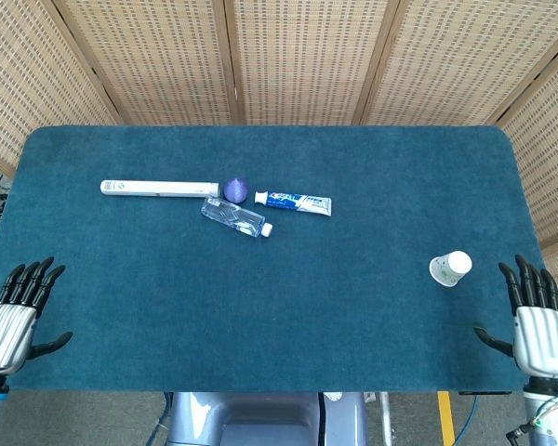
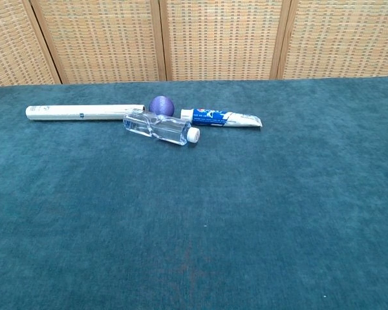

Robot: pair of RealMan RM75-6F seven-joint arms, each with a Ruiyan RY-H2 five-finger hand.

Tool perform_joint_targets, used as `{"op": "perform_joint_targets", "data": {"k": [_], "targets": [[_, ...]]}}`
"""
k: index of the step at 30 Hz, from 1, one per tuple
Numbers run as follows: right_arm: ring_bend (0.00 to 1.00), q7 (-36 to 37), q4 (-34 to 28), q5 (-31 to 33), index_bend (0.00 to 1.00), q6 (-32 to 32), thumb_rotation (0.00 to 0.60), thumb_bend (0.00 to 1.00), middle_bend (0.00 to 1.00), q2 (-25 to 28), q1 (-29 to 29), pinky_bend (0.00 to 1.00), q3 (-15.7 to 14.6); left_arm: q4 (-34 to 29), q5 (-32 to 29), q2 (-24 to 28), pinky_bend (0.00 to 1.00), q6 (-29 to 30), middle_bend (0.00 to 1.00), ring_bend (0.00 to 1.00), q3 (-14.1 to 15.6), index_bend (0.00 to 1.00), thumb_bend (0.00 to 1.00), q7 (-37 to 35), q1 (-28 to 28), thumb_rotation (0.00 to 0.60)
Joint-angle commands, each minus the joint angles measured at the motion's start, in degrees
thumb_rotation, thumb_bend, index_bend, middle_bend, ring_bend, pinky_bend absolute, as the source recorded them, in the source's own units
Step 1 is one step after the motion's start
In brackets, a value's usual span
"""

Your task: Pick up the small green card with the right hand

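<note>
- So the robot's right hand (image 1: 542, 327) sits at the near right corner of the dark teal felt-covered table (image 1: 353, 307), fingers apart, holding nothing.
- Small green card: can't find it in either view, so no telling where it lies or which way its long axis points.
- Left hand (image 1: 11, 318) is at the near left corner, fingers spread, also holding nothing.
- A small white paper cup (image 1: 449, 268) stands upside down near the right hand.
- Far left: a long white box (image 1: 158, 188), a purple ball (image 1: 237, 190), a clear plastic bottle (image 1: 234, 218), and a blue-and-white toothpaste tube (image 1: 294, 202), clustered together.
</note>
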Motion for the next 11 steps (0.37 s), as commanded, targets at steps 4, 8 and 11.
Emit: {"op": "perform_joint_targets", "data": {"k": [4, 8, 11], "targets": [[0.0, 2.3, 1.98, -2.5, 0.07, 0.5, 0.6, 0.1, 0.0, -0.57, -1.2, 0.0, -0.36, 0.45, -0.18, -0.16, 0.0, 0.29, 0.0, 0.0, -0.29, 0.0, 0.07, 0.24, 0.05, 0.6], [0.0, 2.56, 1.55, -3.29, 0.07, 0.24, 0.6, 0.1, 0.0, -0.37, -1.56, 0.0, -0.29, 0.73, -0.34, -0.27, 0.0, 0.47, 0.0, 0.0, -0.32, 0.0, 0.07, 0.35, 0.21, 0.6], [0.0, 2.84, 1.42, -3.22, 0.07, 0.02, 0.6, 0.1, 0.0, -0.1, -1.82, 0.0, 0.03, 0.81, -0.54, -0.29, 0.0, 0.33, 0.0, 0.0, -0.32, 0.0, 0.07, 0.44, 0.22, 0.6]]}}
